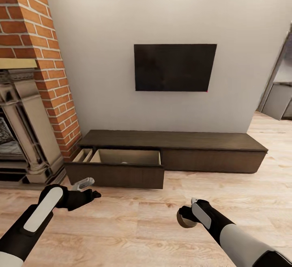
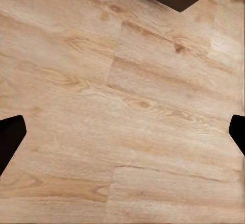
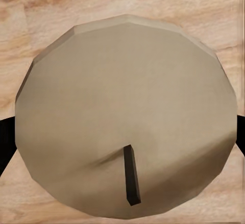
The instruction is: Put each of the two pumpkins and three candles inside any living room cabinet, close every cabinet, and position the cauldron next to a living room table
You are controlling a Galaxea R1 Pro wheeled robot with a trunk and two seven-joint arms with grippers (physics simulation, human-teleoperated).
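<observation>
My right gripper (image 1: pixel 187 217) gripped a candle (image 3: pixel 125 127), wick up; my left gripper (image 1: pixel 87 190) hung spread and empty. The cabinet's (image 1: pixel 211 140) open drawer (image 1: pixel 117 169) waited at eleven o'clock; next, reaching forward over it.

Bare wood floor (image 1: pixel 146 218) before the cabinet (image 1: pixel 174 151), its pulled-out drawer (image 1: pixel 117 165) open from above, fireplace (image 1: pixel 24 137) beside it.

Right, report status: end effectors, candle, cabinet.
Right end effector shut on round tan candle with dark wick. Left end effector open, empty. Long dark-brown wooden cabinet: left drawer pulled open ahead; path clear.
</observation>
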